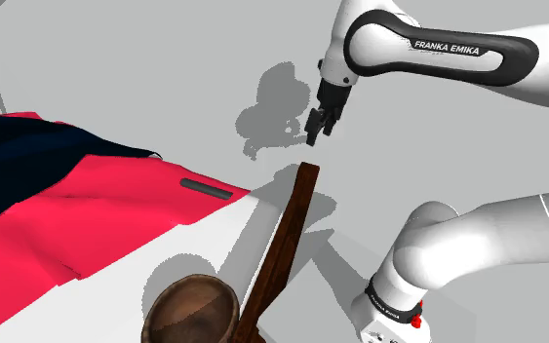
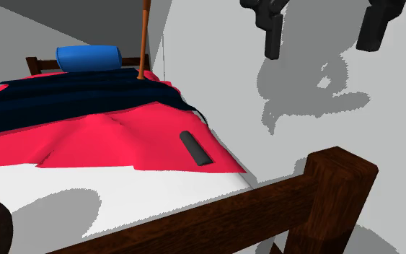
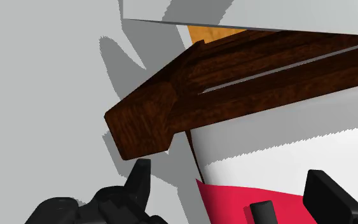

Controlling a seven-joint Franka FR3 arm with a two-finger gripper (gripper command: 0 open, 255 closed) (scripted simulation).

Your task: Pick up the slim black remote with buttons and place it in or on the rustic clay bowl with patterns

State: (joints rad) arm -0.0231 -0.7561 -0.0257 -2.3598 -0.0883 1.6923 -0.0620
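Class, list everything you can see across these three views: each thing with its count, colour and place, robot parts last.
remote: one, black, lying on the red blanket near the bed's edge
bowl: one, brown, beside the footboard
red blanket: one, red, spread across the bed
dark blanket: one, navy, on the red blanket
pillow: one, blue, at the bed's far end
sheet: one, white, beside the footboard
footboard: one, dark brown wood, under the gripper
arm: one, white, reaching from the stand
gripper: one, black, open, above the footboard's corner
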